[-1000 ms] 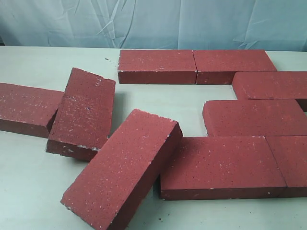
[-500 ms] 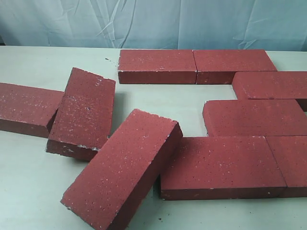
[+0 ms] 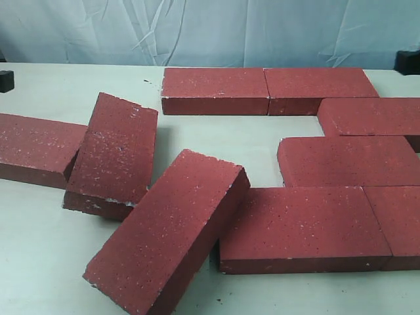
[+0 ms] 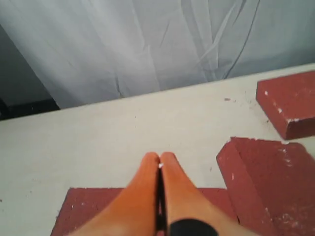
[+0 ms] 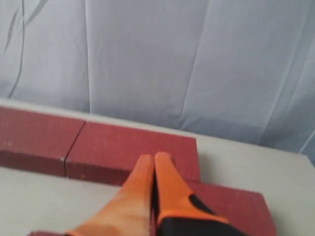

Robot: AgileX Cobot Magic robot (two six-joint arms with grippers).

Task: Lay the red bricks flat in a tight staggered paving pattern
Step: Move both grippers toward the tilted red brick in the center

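Dark shapes (image 3: 5, 80) — perhaps arms (image 3: 408, 60) — appear; bricks (image 3: 167, 236) unmoved.

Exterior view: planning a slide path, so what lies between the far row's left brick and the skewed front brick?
Only bare table separates the far row's left brick from the skewed front brick; the exterior view shows it.

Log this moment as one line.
left gripper: shut, empty | right gripper: shut, empty | red bricks: three askew at left, six in rows at right
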